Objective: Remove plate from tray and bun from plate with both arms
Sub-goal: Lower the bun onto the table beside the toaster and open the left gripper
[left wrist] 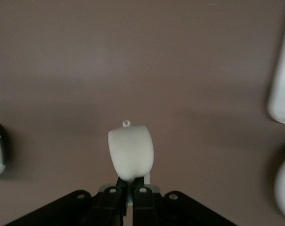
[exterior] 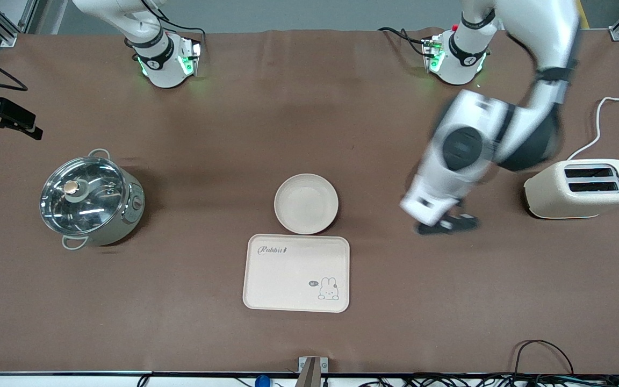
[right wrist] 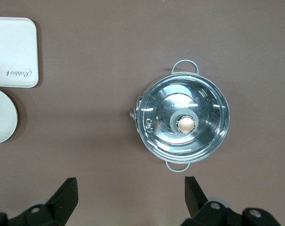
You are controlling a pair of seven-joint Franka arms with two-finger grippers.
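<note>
tray [exterior: 266, 290]: flat and stiff, probably light; sits empty nearest the front camera, best taken by a rim edge.
plate [exterior: 306, 204]: off the tray, touching its farther edge; rigid, likely slick, so the raised rim is the spot to pinch.
bun [left wrist: 131, 151]: soft, light, squishy; easily dented.
left gripper [left wrist: 130, 193]: clamped on the bun's end, over bare table between plate and toaster [exterior: 581, 188].
right gripper [right wrist: 130, 193]: spread wide, nothing held, parked waiting above the pot [right wrist: 183, 124].

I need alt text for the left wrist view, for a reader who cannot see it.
The left hand, shut, holds the pale bun over bare brown table. Blurred white shapes sit at the picture's edges; what they are cannot be told.
</note>
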